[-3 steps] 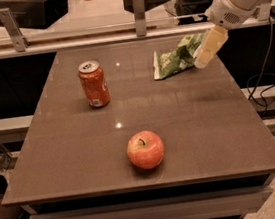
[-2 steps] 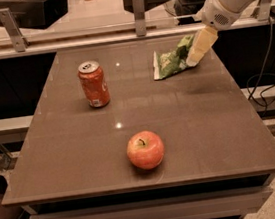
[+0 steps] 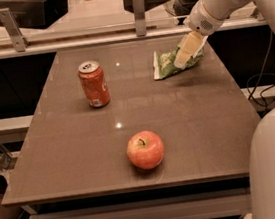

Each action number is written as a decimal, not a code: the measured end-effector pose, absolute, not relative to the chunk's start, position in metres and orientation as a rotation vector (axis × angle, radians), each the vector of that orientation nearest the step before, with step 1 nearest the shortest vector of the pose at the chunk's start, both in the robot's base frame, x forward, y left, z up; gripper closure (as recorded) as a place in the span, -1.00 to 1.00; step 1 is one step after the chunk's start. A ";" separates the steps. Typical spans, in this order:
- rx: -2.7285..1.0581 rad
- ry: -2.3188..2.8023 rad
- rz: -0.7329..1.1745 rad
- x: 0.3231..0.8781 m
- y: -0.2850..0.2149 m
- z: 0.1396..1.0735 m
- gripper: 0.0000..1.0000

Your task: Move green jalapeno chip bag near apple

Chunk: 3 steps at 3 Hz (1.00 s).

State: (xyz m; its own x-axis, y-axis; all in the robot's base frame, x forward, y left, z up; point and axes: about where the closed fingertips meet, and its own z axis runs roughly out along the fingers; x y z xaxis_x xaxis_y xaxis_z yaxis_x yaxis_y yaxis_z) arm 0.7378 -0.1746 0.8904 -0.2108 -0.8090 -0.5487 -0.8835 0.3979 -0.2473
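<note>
Your pincer [image 3: 188, 50] sits over the green jalapeno chip bag [image 3: 164, 66] at the desk's [image 3: 73, 155] one o'clock, and it is open, not holding the bag; the apple [image 3: 145, 150] lies toward seven o'clock.

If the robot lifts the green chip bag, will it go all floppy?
Probably floppy: the green jalapeno chip bag looks wrinkly and thin. Likely light too, so it may slide across the table when nudged. The gripper sits over its right end.

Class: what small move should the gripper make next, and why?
Probably secure a grasp on the bag. The gripper is already at one end of the bag, which lies at the far side, well apart from the apple.
</note>
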 end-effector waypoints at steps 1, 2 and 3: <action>-1.426 2.092 0.174 0.744 -0.176 0.869 -1.00; -1.407 2.141 0.175 0.746 -0.185 0.849 -1.00; -1.411 2.141 0.180 0.746 -0.183 0.846 -0.68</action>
